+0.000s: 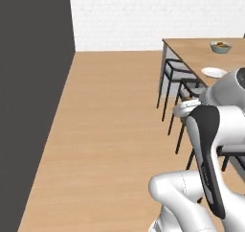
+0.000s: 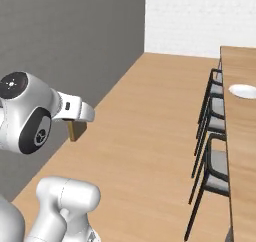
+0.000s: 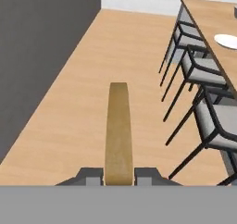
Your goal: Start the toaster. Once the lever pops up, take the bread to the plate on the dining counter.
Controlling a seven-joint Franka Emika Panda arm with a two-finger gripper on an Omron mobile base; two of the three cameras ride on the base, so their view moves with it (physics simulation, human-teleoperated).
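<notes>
Fingers (image 3: 118, 176) pinch the bread (image 3: 118, 130) edge-on; its length points straight ahead.

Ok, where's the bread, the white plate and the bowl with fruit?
bread (image 3: 118, 130): hand view, middle of the slice's thin edge.
plate (image 1: 214, 72): left base view, middle of its white face.
fruit bowl (image 1: 220, 47): left base view, its outer wall.

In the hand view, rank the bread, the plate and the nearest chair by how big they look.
1. Nearest chair, largest.
2. Bread, clamped in the gripper; closeness inflates it.
3. Plate, smallest, far off and cut by the frame edge.
</notes>
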